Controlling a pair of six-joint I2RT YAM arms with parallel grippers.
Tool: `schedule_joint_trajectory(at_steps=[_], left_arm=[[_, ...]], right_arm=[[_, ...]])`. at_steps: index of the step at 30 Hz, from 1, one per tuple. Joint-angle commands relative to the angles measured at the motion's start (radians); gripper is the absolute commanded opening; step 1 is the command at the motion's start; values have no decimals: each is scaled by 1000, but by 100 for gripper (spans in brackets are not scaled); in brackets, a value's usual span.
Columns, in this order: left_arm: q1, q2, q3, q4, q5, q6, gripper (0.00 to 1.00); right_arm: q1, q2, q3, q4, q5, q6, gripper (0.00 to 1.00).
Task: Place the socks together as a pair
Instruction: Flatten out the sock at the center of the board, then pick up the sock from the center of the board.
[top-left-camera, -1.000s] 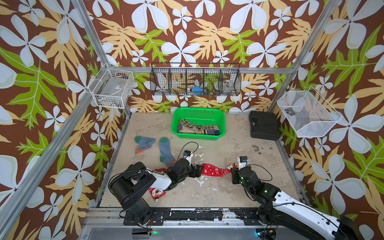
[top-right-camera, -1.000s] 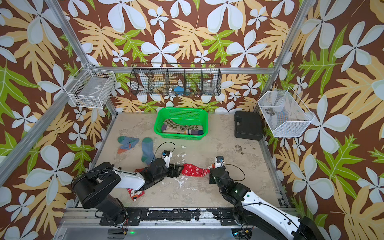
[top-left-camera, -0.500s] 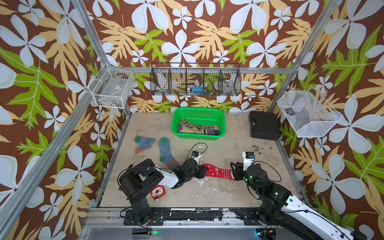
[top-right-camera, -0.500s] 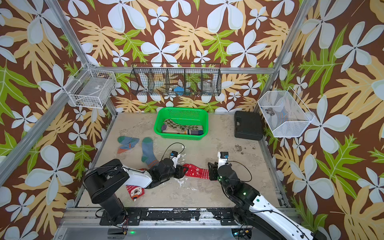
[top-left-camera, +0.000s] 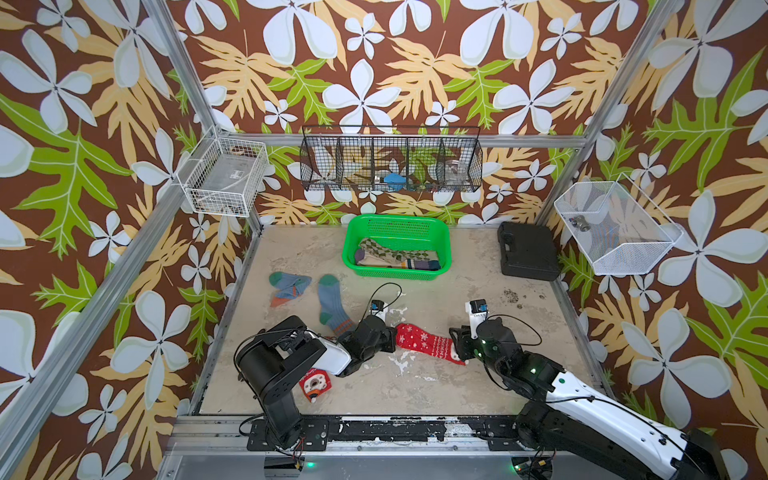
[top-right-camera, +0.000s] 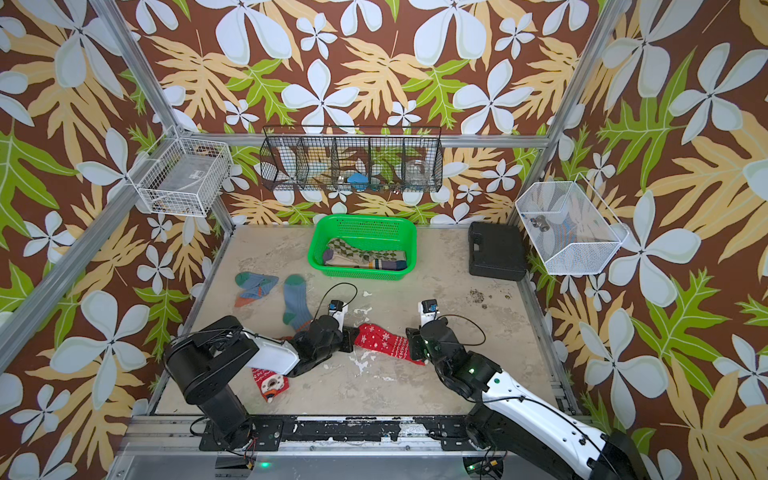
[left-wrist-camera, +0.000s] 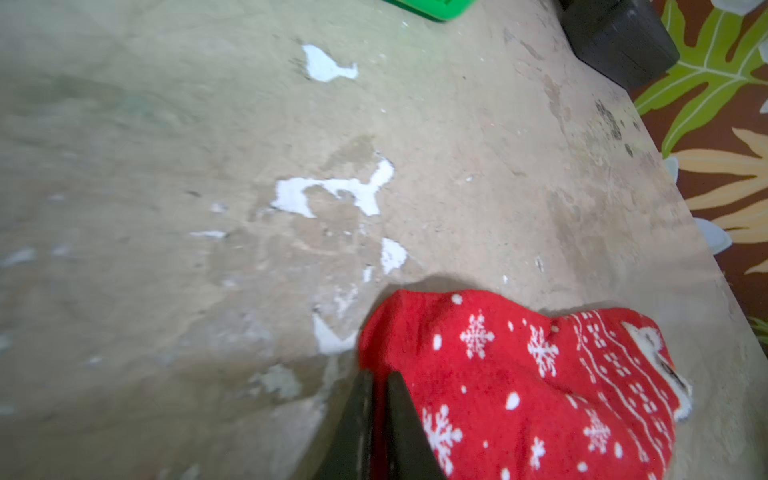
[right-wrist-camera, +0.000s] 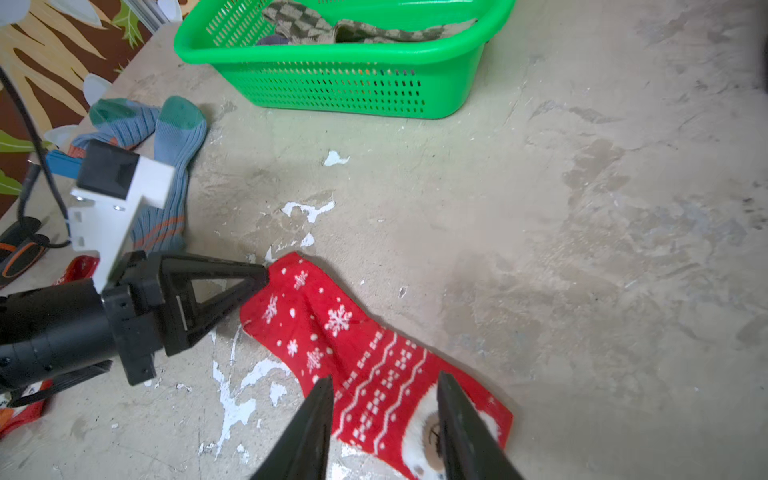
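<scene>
One red sock (top-left-camera: 424, 344) — left claw (right-wrist-camera: 262, 281) just clenched its nine-o'clock end, right claw (right-wrist-camera: 384, 384) gapes; pairing can proceed.

No writing, label, brand or number is legible anywhere; the red sock (right-wrist-camera: 353, 345) carries only white snowflakes, dashed bands and a cartoon face, not letters.

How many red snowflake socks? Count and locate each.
2. One red snowflake sock lies mid-table, one end pinched by the left gripper, right gripper open over the other. The second red sock lies crumpled up front, partly under the left arm. Others may be hidden.
</scene>
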Motion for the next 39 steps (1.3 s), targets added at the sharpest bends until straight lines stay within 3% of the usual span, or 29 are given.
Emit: schedule_joint_trajectory(at_steps=[1,3,6,10,15,18,21,25,32,35,39], left_arm=[[23,-27,-39,-113,-35,-10,13],[26,-58,-49,-122,-34,-14,21],[24,-174,-64,-158,-2,-17,56],[14,-482,-99,-293,-98,-28,72],[89,-795,-139,-471,-298,-12,74],[230,-936,-203,-486,-256,-22,76],[380,-1023,-262,-462,-182,-37,85],[565,-1026,-291,-396,-74,-60,85],[850,-869,-342,-165,172,-150,85],[924,-835,-366,-97,248,-179,85],[931,-858,-384,-92,254,-180,85]], right_arm=[[2,46,6,45,-71,-29,43],[1,78,14,49,-104,-40,43],[1,117,37,61,-183,-65,44],[34,177,78,96,-348,-122,45],[136,294,95,257,-504,-95,47],[231,404,122,408,-560,-44,48],[320,559,199,520,-581,-7,48],[397,784,332,625,-616,41,48],[450,1045,514,676,-658,96,50],[464,1108,563,660,-658,100,51],[473,1178,609,641,-646,113,51]])
